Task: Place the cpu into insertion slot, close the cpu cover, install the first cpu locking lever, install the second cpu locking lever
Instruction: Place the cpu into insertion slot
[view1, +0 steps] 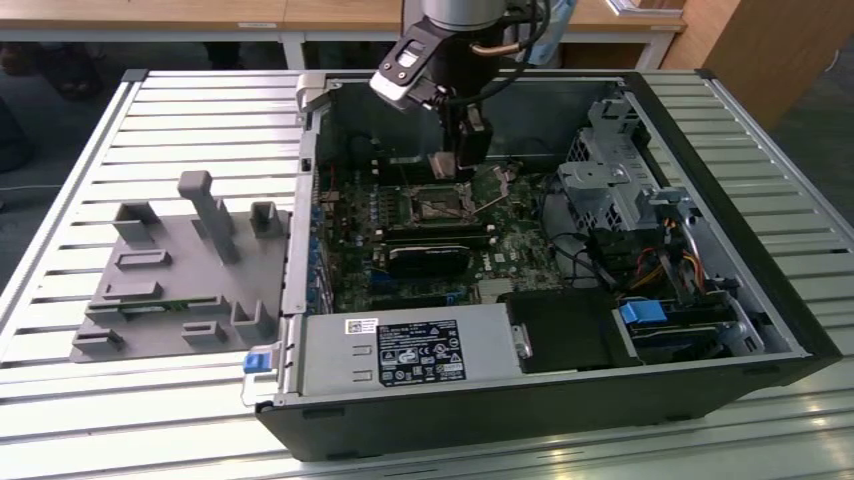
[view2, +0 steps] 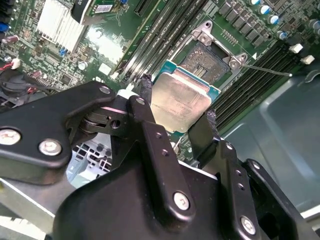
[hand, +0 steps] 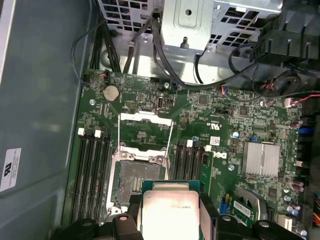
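Fingers (view2: 152, 140) pinch the cpu (view2: 181, 102) by its edges, above and just short of the open insertion slot (view2: 205, 60). Risk: the offset means a skewed landing and bent socket pins, and the thin edge grip could slip.

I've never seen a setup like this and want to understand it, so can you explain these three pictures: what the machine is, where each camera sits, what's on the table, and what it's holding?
This is a single robot arm with a two-fingered gripper. The exterior view is taken from a camera off the arm. It shows a slatted metal table carrying an open computer case and, at the exterior view's left, a grey plastic rack. Both wrist views come from cameras riding on the arm. The gripper is shut on a small square chip, held over the green circuit board close to the socket. The socket's metal cover is flipped open.
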